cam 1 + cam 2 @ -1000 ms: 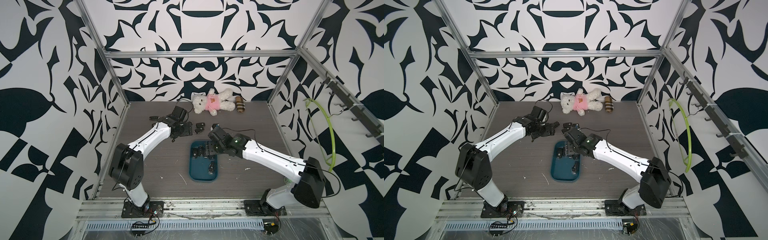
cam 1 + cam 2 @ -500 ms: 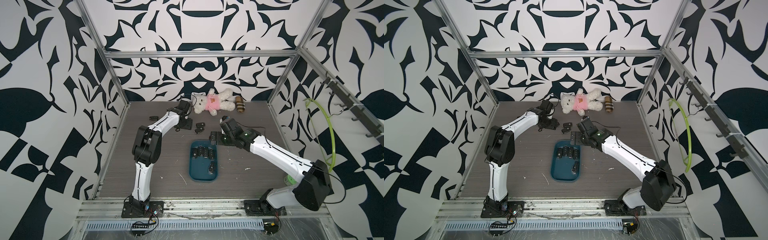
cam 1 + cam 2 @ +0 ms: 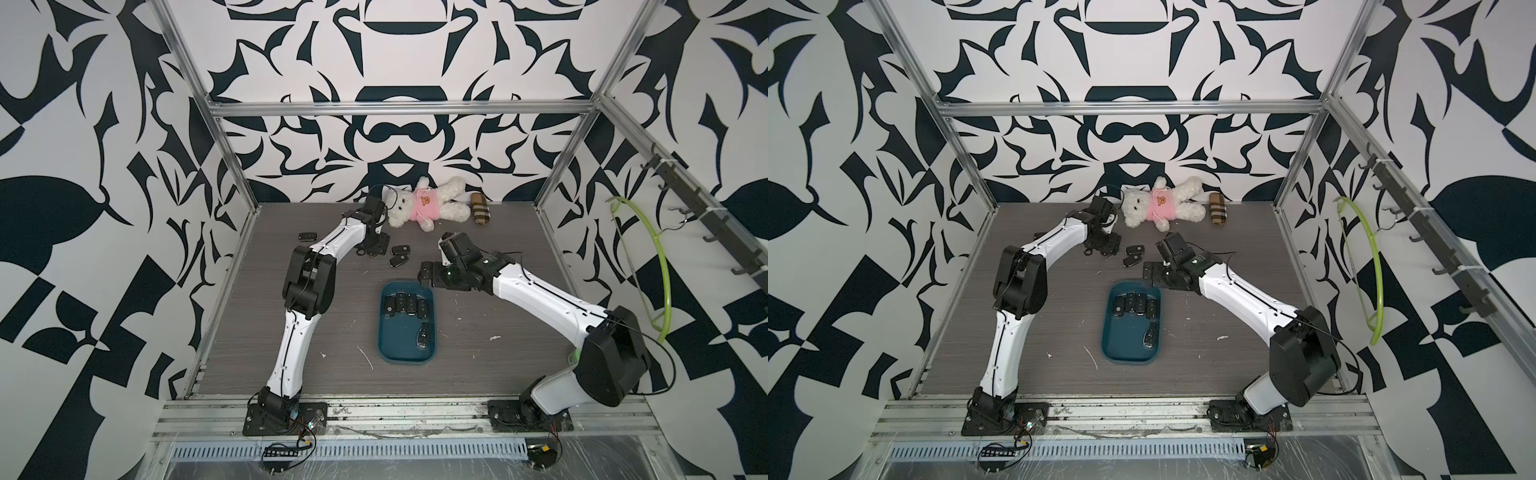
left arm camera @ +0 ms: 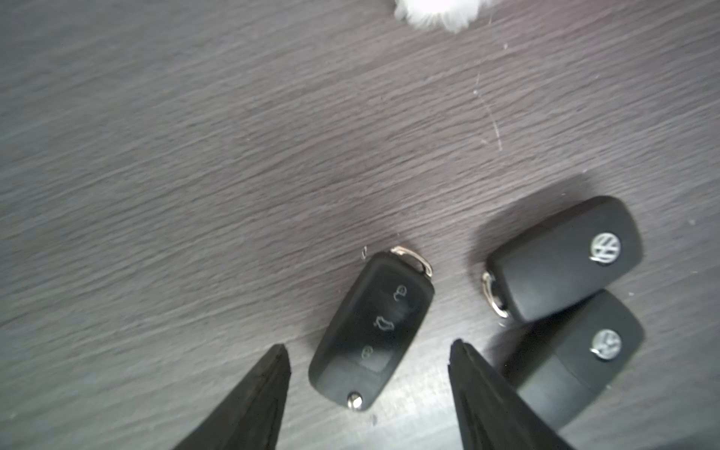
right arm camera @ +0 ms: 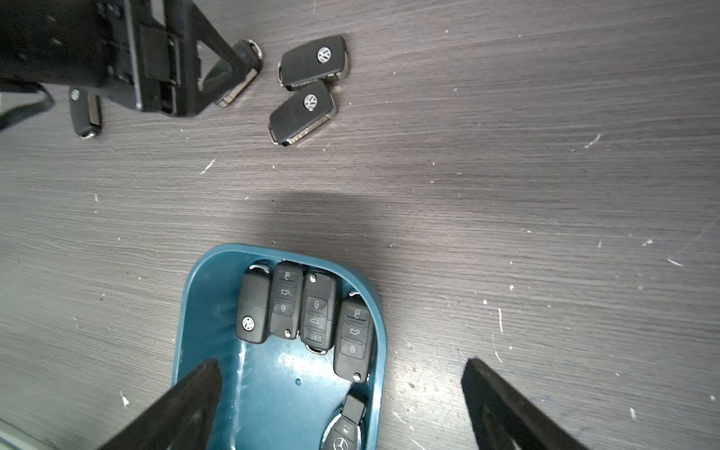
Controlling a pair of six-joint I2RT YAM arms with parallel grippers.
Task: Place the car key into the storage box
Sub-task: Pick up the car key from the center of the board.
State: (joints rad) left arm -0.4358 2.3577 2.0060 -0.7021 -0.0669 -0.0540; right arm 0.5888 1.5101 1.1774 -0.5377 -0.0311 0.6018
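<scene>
Left tool (image 4: 368, 346) is lowered over a black car key (image 4: 370, 331) that lies buttons up on the worktop (image 4: 195, 156), outside the storage box (image 3: 397, 343). Its fingers (image 4: 269, 389) are set partly apart on either side of the fob with a gap left on each side, so nothing is gripped. Two further fobs (image 4: 561, 257), touching one another, are seen just beside it. The right tool (image 5: 341, 362) is spread wide, with nothing held, and is poised above the box end nearer the back wall. Five keys (image 5: 315, 307) are contained in the box: four are ranged in a row at that end, and one is set alone by a long wall.
</scene>
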